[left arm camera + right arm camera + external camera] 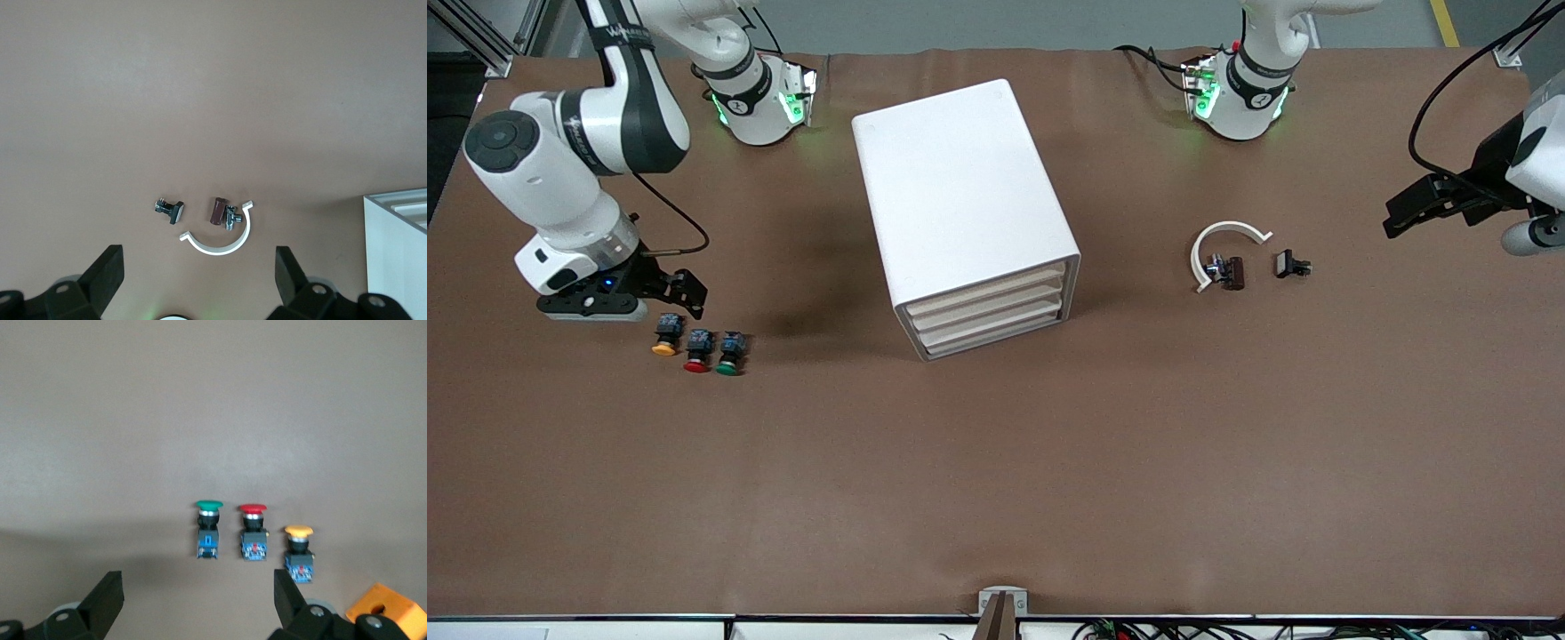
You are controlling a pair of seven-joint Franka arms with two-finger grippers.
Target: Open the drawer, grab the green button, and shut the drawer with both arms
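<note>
The white cabinet (960, 196) stands mid-table with its three drawer fronts shut. The drawer (996, 338) is the bottommost front. The green button (730, 353) lies on the table toward the right arm's end, beside a red button (697, 351) and a yellow-orange one (664, 336). My right gripper (687, 295) is open and empty over the table next to this row. In the right wrist view the green button (209, 527) lies ahead of the open right gripper (198, 600). My left gripper (1409, 212) is open and empty over the left arm's end of the table; it also shows in its wrist view (198, 277).
A white curved clip (1223, 240), a small brown part (1232, 271) and a small black part (1291, 264) lie between the cabinet and the left gripper. The cabinet's corner (393, 247) shows in the left wrist view. An orange block (387, 610) shows in the right wrist view.
</note>
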